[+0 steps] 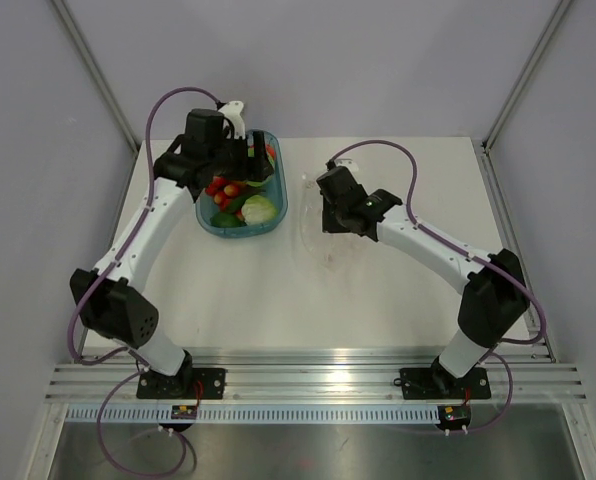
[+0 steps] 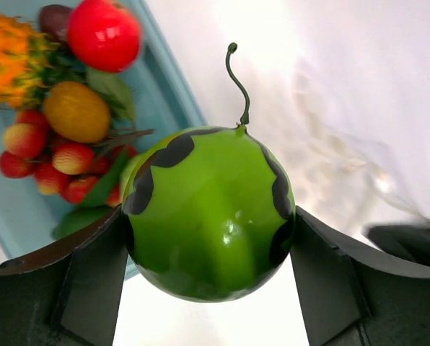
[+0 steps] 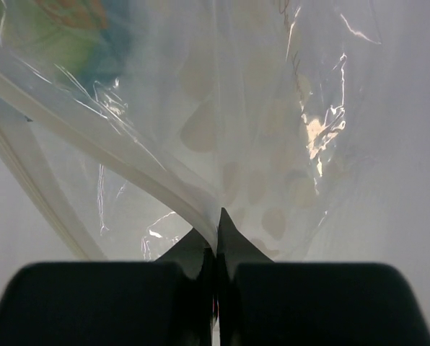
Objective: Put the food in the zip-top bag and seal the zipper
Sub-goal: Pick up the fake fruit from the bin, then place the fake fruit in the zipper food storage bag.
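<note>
My left gripper (image 2: 209,241) is shut on a round green toy fruit (image 2: 209,209) with dark patches and a curled stem, and holds it above the table next to the blue tray (image 2: 164,79). In the top view this gripper (image 1: 246,160) hangs over the tray's far end. More food lies in the tray: a red ball (image 2: 103,32), an orange fruit (image 2: 76,112), small red pieces (image 1: 223,188) and a pale cabbage (image 1: 260,209). My right gripper (image 3: 216,232) is shut on the mouth edge of the clear zip-top bag (image 3: 273,122), at its whitish zipper strip (image 3: 114,144). The bag (image 1: 323,245) lies right of the tray.
The translucent blue tray (image 1: 278,205) stands at the table's far left of centre. The clear bag also shows at the right of the left wrist view (image 2: 345,151). Grey walls and metal posts close in the table.
</note>
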You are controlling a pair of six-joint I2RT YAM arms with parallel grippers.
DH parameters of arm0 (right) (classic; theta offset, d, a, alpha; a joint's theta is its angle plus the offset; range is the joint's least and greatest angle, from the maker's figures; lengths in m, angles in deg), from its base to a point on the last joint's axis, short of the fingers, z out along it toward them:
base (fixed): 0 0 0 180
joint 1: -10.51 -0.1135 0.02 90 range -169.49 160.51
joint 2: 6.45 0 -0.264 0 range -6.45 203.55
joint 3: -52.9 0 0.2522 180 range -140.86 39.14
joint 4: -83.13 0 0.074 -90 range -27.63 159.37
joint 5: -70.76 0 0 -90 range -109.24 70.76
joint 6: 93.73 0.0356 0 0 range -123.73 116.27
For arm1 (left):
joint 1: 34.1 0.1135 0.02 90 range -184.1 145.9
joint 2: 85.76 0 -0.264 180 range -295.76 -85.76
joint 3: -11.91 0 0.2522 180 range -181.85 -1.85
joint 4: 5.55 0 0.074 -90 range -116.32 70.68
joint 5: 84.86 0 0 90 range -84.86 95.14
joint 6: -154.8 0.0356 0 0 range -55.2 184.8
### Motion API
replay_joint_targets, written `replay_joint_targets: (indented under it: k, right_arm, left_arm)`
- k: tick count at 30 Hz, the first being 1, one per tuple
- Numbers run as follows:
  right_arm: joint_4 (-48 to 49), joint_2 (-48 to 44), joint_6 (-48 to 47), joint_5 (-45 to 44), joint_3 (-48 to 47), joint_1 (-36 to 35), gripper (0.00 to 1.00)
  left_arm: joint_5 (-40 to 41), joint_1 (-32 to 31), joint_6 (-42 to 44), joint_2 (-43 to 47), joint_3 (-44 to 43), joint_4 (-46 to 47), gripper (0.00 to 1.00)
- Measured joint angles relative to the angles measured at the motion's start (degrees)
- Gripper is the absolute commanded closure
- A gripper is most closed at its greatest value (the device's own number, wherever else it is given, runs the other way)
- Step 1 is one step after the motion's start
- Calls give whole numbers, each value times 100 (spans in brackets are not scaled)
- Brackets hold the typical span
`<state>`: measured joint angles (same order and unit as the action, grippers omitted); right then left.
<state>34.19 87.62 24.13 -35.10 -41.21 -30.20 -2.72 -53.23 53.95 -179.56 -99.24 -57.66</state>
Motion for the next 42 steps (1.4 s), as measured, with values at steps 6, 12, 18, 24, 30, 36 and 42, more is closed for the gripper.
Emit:
replay_joint_targets:
  k: [6, 12, 18, 24, 30, 36, 42]
  right_arm:
    - [79, 603, -90, 219, -664, 4, 100]
    - [153, 975, -66, 682, -997, 50, 100]
    - [208, 1056, 13, 997, -1075, 81, 100]
    - [262, 1056, 96, 1130, -1104, 85, 100]
    - [262, 1056, 151, 1207, -1104, 120, 100]
    - [280, 1054, 210, 1217, -1104, 136, 100]
    - [284, 1054, 258, 1235, -1104, 136, 100]
  left_arm:
    - [-1233, 0, -501, 863, 1211, 538, 60]
    - [-2317, 0, -1158, 1410, 2378, 1084, 59]
    - [-3016, -2, -1716, 1718, 2977, 1825, 60]
    - [-3252, -11, -2013, 1700, 3241, 2138, 62]
    - [-3230, -15, -2006, 1683, 3241, 2028, 63]
    - [-3110, -17, -1939, 1567, 3241, 1773, 66]
    - [-2892, -17, -1856, 1320, 3213, 1373, 66]
